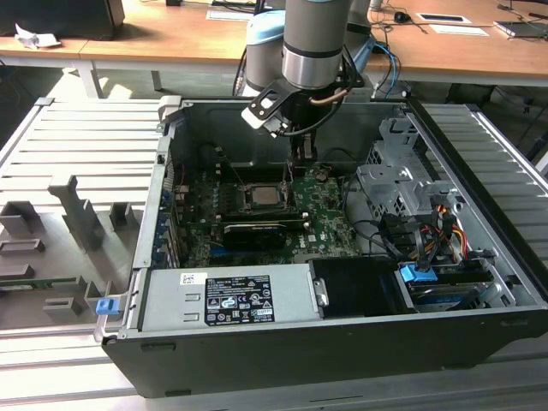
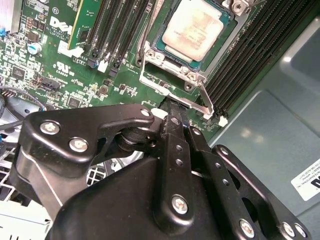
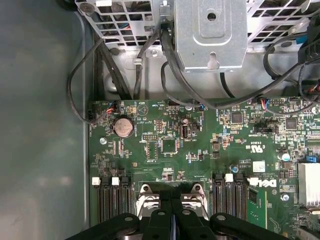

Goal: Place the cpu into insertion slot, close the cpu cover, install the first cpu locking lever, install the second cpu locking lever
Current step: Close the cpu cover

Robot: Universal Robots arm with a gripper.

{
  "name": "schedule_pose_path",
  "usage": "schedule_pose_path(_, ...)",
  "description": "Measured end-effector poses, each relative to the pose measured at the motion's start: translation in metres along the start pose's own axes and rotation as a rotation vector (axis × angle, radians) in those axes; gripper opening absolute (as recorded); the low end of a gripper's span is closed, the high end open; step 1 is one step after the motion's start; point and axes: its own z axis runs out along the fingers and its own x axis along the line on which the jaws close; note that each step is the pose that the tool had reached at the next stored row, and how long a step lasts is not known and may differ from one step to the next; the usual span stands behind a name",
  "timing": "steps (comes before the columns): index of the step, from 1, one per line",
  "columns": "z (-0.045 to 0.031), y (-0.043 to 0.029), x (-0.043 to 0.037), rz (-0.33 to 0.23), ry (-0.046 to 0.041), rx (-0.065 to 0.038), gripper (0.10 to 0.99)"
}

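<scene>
The cpu [image 2: 195, 27] lies silvery-grey side up in the insertion slot [image 2: 226, 21] on the green board; the exterior view shows the cpu [image 1: 261, 195] mid-board. The cpu cover [image 2: 150, 56] stands open beside it as a metal frame. The raised cover runs along the socket edge nearest my fingers. My gripper [image 2: 172, 107] is shut with nothing between its fingers, its tip right at that cover. In the exterior view the gripper [image 1: 301, 164] reaches down just to the exterior view's right of the socket. In the first wrist view the gripper [image 3: 172, 212] sits over the socket frame [image 3: 145, 196].
Black memory slots [image 2: 250, 55] flank the socket on both sides. A long black card [image 1: 253, 231] lies nearer the front. A metal drive cage [image 1: 402, 193] with cables stands on the exterior view's right. The power supply [image 1: 227, 298] sits at the front, inside the case walls [image 1: 163, 171].
</scene>
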Motion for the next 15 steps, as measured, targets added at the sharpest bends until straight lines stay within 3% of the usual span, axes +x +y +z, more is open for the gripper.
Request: schedule_pose_path(15,0.0001,-0.0042,-0.0001,0.0,0.0,0.0,0.106)
